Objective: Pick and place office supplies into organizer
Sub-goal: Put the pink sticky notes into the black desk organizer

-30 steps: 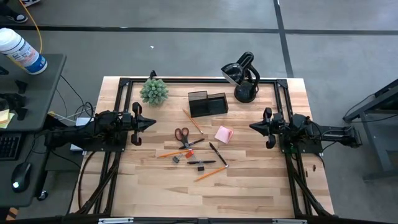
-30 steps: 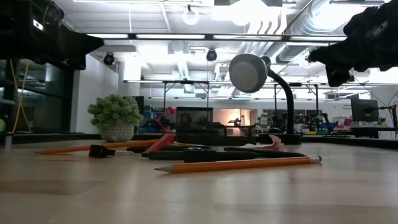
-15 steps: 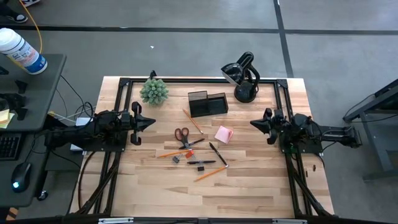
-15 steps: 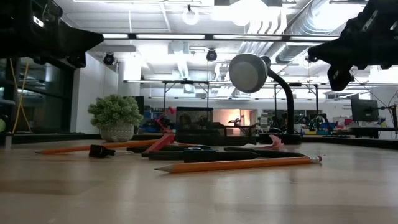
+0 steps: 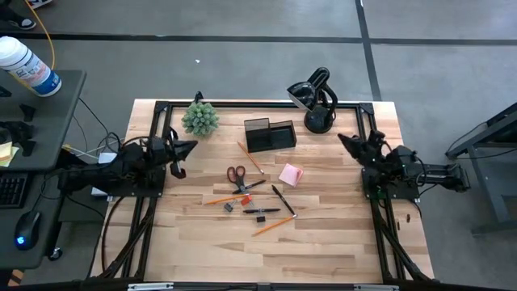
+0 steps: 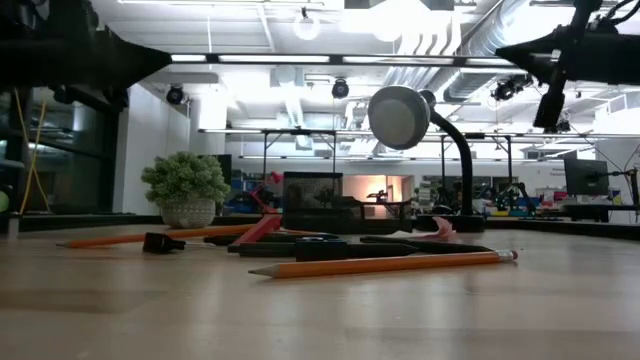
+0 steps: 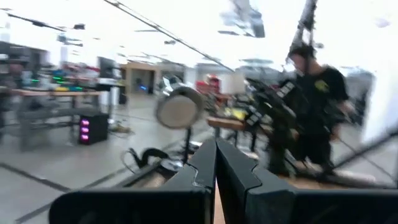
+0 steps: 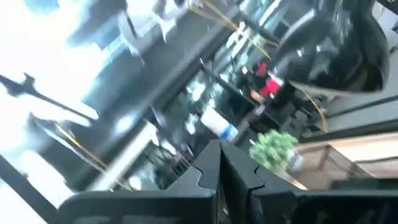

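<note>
The office supplies lie loose at mid-table: red-handled scissors (image 5: 236, 175), a pink sticky-note pad (image 5: 291, 174), orange pencils (image 5: 250, 157) (image 6: 385, 264), black pens (image 5: 283, 200) and small dark pieces (image 5: 229, 208). Behind them stands the black organizer (image 5: 270, 134), on its base. My left gripper (image 5: 192, 145) (image 7: 216, 155) hangs shut at the table's left side, holding nothing. At the right side my right gripper (image 5: 340, 137) (image 8: 220, 149) is shut and holds nothing, tipped up and toward the far edge.
A spiky green plant (image 5: 199, 118) stands at the far left and a black curved-neck lamp (image 5: 317, 99) at the far right. A black frame (image 5: 242, 104) runs along the table's edges. A person (image 7: 314, 112) stands beyond the table. Bare wood lies near the front edge.
Both grippers have tipped upward and swung toward the table's far edge while staying shut. The right one has rolled markedly and risen a little; the left has turned less. The supplies and the organizer have not moved.
</note>
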Controlling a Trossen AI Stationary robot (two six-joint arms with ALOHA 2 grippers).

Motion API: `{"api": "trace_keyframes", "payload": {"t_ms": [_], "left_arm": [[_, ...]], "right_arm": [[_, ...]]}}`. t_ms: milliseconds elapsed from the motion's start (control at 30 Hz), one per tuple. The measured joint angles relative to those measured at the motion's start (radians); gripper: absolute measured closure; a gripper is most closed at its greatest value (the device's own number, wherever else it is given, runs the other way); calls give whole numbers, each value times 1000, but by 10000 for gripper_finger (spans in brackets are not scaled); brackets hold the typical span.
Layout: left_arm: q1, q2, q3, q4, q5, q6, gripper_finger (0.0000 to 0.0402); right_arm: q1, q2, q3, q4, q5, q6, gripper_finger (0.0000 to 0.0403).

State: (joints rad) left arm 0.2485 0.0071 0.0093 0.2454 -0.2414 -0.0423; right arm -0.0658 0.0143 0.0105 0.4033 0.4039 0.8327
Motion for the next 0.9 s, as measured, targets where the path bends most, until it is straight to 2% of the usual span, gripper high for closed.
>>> {"api": "trace_keyframes", "payload": {"t_ms": [100, 233, 367, 500, 633, 700, 767, 900], "left_arm": [[0, 0, 0, 39, -27, -14, 401], [0, 0, 0, 61, 38, -24, 401], [0, 0, 14, 71, 58, -40, 401], [0, 27, 68, 33, 41, 71, 401], [0, 102, 162, -87, 9, 188, 401], [0, 159, 220, -169, -21, 192, 401], [0, 224, 282, -223, -45, 190, 401], [0, 354, 413, -253, -69, 105, 401]], "right_arm": [[0, 0, 0, 59, 6, -9, 402], [1, 41, 15, 94, 25, -30, 398], [1, 161, 83, 93, 51, -98, 401], [1, 328, 186, 91, 50, -168, 401], [1, 495, 294, 66, 13, -186, 396], [0, 566, 352, 30, -5, -230, 392], [1, 629, 410, -14, -35, -340, 388], [1, 739, 534, -66, -43, -497, 379]]}}
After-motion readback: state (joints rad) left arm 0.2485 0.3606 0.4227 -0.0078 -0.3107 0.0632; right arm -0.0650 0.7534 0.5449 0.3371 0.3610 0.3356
